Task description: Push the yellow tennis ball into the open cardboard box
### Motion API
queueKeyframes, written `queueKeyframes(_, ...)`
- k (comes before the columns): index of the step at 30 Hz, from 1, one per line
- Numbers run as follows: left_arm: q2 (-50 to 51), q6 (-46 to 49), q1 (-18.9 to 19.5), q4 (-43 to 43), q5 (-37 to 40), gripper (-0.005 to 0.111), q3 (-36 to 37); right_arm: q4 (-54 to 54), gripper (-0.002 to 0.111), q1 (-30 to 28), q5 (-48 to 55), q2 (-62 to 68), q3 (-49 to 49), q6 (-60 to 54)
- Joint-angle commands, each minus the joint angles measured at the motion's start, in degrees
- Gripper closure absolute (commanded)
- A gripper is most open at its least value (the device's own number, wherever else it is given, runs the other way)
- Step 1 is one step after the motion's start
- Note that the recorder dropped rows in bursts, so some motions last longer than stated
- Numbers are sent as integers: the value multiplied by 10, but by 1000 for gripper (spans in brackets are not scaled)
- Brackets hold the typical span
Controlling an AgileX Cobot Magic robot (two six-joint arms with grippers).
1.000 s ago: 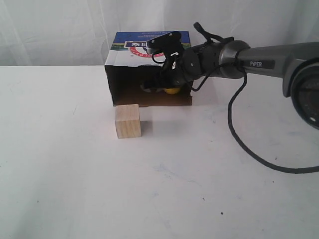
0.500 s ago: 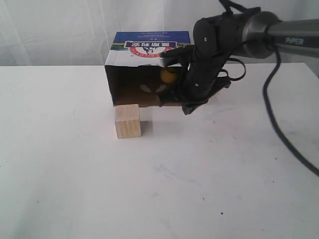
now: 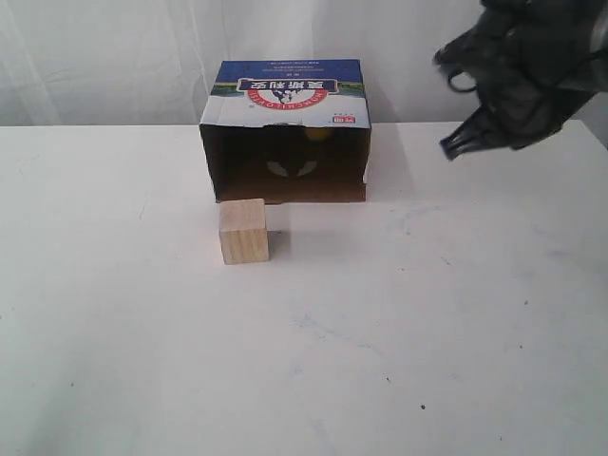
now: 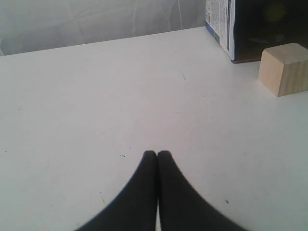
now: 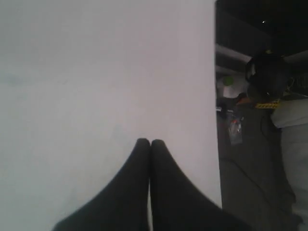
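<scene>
Inside the box [image 3: 285, 85], far in, sits the ball [image 3: 316, 134], so I judge the push done. My right gripper [image 5: 150, 142] and left gripper [image 4: 157, 154] are both pressed closed as blunt pushers, empty, well clear of it.

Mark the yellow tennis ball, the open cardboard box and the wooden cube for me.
yellow tennis ball [image 3: 317, 135], exterior view, visible yellow patch in the dark interior
open cardboard box [image 3: 285, 71], exterior view, blue printed top panel
wooden cube [image 3: 244, 237], exterior view, front face
</scene>
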Motion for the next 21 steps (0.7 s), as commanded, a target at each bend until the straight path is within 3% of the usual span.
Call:
queueKeyframes(1,-3,1,-4,2,-4,107,2,0,108,-82,-68,-55,2,45)
queueKeyframes(4,-3,1,-4,2,-4,107,2,63,108,-145,-103,-101,2,32)
queueKeyframes(8,-3,1,-4,2,-4,107,2,186,108,-207,-137,-178,26,-93)
queueKeyframes(13,-3,1,-4,2,-4,107,2,335,108,-205,-278,-326,136,-184)
queueKeyframes(18,-3,1,-4,2,-4,107,2,344,108,-194,-509,-526,287,-208)
queueKeyframes(21,-3,1,-4,2,-4,107,2,344,108,-193,-529,-634,350,-238)
